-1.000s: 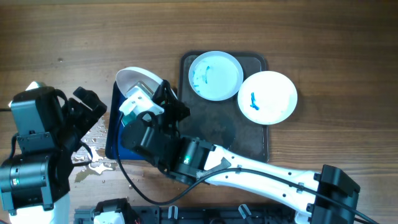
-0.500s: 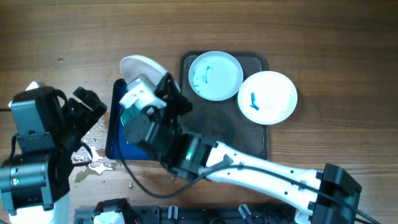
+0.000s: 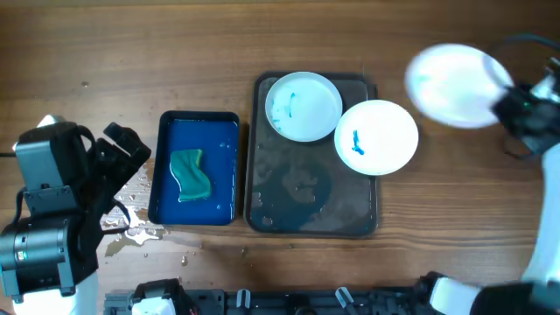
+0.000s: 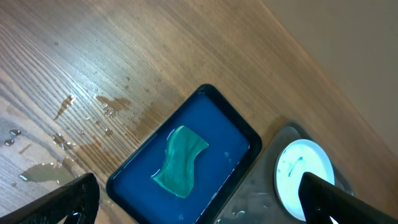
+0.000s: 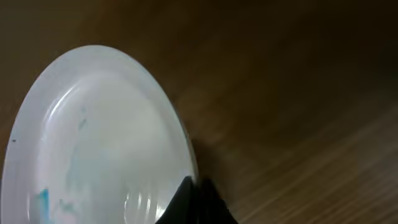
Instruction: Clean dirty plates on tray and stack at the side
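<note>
Now my right end effector point(image 3: 514, 103) was clamped on the rim of one plate point(image 3: 448, 83), which reached leftward from it over bare worktop point(image 3: 455, 206) right of the tray point(image 3: 311, 219); my left end effector point(image 4: 199, 196), jaws apart, sat well away

Brown wooden table point(image 3: 262, 44), grain running sideways. Just beside the left claw point(image 3: 125, 147), toward the middle, a glossy blue tray point(image 3: 199, 115). Just beyond that, the dark tray point(image 3: 306, 201), well apart from the right claw point(image 3: 512, 103). Near the left claw, spilled water point(image 3: 131, 229).
</note>
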`<state>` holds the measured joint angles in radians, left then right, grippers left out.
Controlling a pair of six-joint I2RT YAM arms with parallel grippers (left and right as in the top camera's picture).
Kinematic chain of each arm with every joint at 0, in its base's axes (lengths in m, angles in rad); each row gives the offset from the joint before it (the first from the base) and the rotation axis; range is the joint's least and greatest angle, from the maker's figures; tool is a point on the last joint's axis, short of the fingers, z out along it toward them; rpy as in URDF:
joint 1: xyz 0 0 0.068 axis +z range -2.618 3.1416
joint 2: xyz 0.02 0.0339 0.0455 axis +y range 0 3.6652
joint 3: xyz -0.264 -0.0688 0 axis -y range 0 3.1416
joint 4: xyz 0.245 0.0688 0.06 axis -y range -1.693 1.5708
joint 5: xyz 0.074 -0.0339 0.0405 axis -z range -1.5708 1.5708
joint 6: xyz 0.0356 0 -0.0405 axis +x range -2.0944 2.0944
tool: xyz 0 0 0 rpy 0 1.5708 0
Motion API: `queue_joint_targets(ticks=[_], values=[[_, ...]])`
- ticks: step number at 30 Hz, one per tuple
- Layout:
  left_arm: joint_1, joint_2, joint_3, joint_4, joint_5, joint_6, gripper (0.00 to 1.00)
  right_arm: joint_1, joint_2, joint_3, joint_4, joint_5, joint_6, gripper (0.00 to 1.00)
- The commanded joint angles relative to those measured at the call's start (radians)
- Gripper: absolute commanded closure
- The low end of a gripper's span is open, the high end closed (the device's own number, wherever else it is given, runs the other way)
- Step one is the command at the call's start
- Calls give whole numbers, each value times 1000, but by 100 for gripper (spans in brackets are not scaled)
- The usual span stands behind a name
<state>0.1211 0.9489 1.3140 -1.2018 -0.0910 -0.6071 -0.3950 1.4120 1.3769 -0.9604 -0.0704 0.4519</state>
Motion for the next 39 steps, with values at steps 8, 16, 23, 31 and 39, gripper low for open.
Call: queue_joint_targets(ticks=[8,16,23,31,39], values=[[8,-4,15,3,8,1,0,-188,340,-296,83,114,-30,95],[8,-4,15,3,8,1,0,117,180,-313,116,11,-163,61],[8,-4,15,3,8,1,0,257,184,-368,380,-34,-243,36],[8,-4,15,4,8,2,0,264,257,-336,279,-76,-207,96],[8,-4,15,3,8,1,0,428,-52,-355,50,-198,-210,96]])
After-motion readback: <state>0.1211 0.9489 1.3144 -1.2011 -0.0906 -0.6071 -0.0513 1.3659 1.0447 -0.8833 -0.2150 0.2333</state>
